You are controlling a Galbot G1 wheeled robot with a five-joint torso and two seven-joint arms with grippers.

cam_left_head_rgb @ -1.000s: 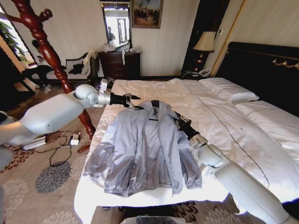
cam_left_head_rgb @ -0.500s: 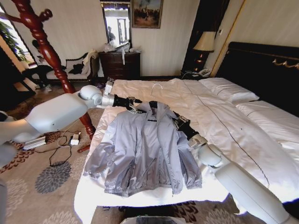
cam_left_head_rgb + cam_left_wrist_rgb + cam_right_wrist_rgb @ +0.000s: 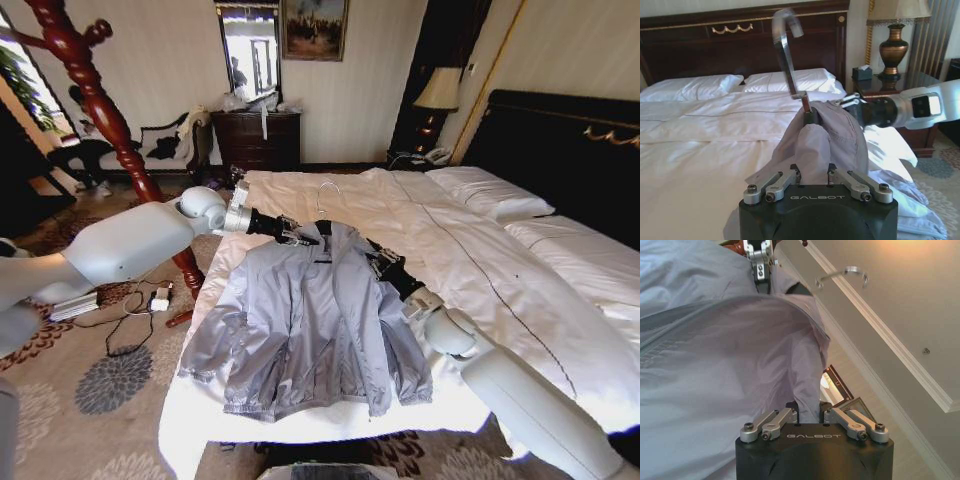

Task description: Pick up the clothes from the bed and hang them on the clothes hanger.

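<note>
A: Where's the jacket [image 3: 310, 325]?

B: Front-up on the near end of the bed [image 3: 470, 265], hem toward the robot, sleeves spread to both sides. Collar end is raised off the duvet.

A: Hanger [image 3: 326, 222]?

B: Inside the shoulders. Black neck shows at the collar, silver hook [image 3: 322, 192] sticks up above it. In the left wrist view the hook [image 3: 785, 45] stands tilted over the bunched collar.

A: Left gripper [image 3: 303, 238]?

B: At the jacket's left shoulder beside the collar. In the left wrist view, fingers [image 3: 795, 172] are narrow and pinched on a fold of grey fabric [image 3: 817, 142]. Holding the jacket.

A: Right gripper [image 3: 377, 261]?

B: At the right shoulder, arm reaching in from lower right. Right wrist view shows fingers [image 3: 792, 407] clamped on the cloth [image 3: 730, 355]. The left gripper [image 3: 760, 257] sits at the far shoulder, the hook [image 3: 842, 275] beyond it.

A: Anything else around?

B: A red wooden coat stand [image 3: 95, 100] left of the bed, a lamp [image 3: 437, 95] by the headboard [image 3: 570, 140], and a dresser [image 3: 255, 140] at the back wall.
</note>
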